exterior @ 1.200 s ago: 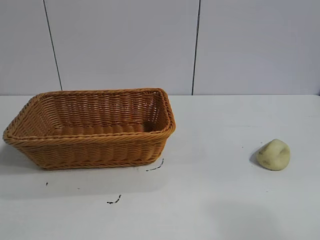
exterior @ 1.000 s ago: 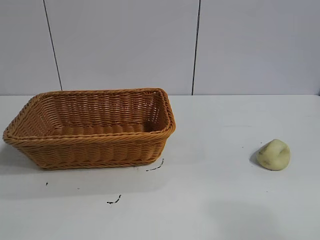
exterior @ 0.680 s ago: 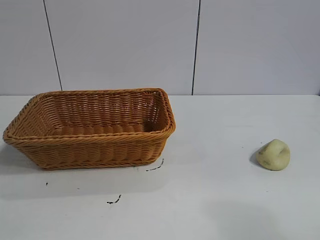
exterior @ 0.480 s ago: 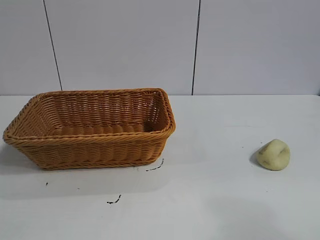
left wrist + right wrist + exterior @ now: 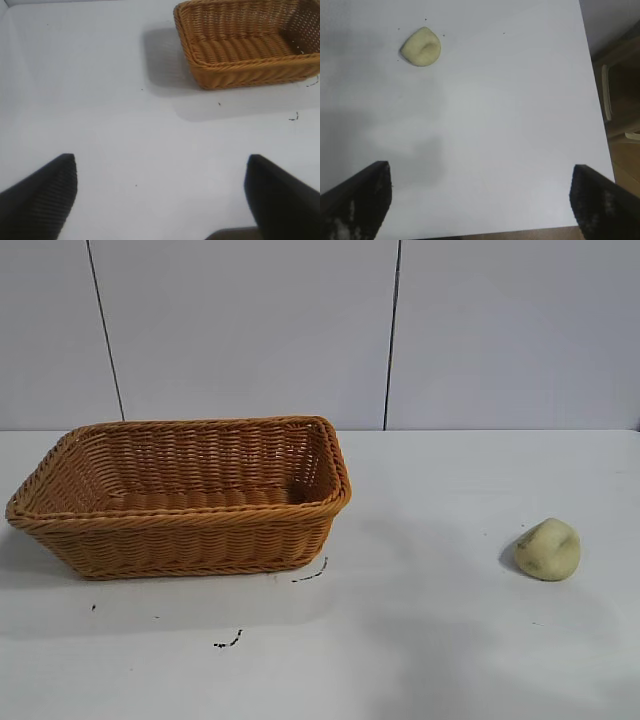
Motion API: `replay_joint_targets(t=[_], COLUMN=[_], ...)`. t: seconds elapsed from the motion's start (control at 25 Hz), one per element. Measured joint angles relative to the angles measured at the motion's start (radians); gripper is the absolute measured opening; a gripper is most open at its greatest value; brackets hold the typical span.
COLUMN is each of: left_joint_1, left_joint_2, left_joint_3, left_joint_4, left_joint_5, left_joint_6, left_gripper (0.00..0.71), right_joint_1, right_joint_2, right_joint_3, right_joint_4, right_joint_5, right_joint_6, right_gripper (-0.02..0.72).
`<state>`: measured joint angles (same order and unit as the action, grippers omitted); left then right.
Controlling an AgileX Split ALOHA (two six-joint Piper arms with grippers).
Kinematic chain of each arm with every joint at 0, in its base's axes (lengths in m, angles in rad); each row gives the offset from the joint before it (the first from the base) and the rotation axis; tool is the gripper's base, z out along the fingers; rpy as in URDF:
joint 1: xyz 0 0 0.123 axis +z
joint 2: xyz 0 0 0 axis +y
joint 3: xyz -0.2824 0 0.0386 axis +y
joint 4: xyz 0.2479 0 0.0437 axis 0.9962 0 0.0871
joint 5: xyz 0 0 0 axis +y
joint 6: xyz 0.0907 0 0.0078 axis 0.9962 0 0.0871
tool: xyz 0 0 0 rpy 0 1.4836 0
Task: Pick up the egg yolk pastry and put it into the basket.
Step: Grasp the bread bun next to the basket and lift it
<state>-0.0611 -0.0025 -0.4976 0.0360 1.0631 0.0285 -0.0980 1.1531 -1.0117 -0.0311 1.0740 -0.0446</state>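
The egg yolk pastry [image 5: 547, 549], a small pale yellow lump, lies on the white table at the right; it also shows in the right wrist view [image 5: 421, 46]. The orange-brown wicker basket [image 5: 180, 495] stands at the left and is empty; it also shows in the left wrist view [image 5: 245, 45]. My right gripper [image 5: 480, 197] is open and empty above the table, well short of the pastry. My left gripper [image 5: 160, 192] is open and empty above bare table, away from the basket. Neither gripper shows in the exterior view.
Small dark marks [image 5: 310, 575] lie on the table in front of the basket. The table's edge [image 5: 600, 120] runs close beside the right gripper, with a wooden piece [image 5: 620, 100] beyond it. A grey panelled wall stands behind the table.
The pastry and basket have not moved. A faint shadow on the table near the front right has grown.
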Motion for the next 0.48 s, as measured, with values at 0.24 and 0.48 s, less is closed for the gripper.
replay_joint_targets(t=[0.24, 0.48], left_joint_1=[0.0, 0.0], left_joint_2=[0.0, 0.0], left_joint_3=[0.0, 0.0], left_joint_4=[0.0, 0.0], left_joint_5=[0.0, 0.0], left_joint_6=[0.0, 0.0], left_gripper=[0.693, 0.693], right_joint_1=[0.0, 0.0], right_joint_2=[0.222, 0.373], right_joint_3=[-0.124, -0.223], right_joint_4=[0.016, 0.075], right_joint_5=[-0.005, -0.016], right_joint_6=[-0.042, -0.08], right_gripper=[0.696, 0.696])
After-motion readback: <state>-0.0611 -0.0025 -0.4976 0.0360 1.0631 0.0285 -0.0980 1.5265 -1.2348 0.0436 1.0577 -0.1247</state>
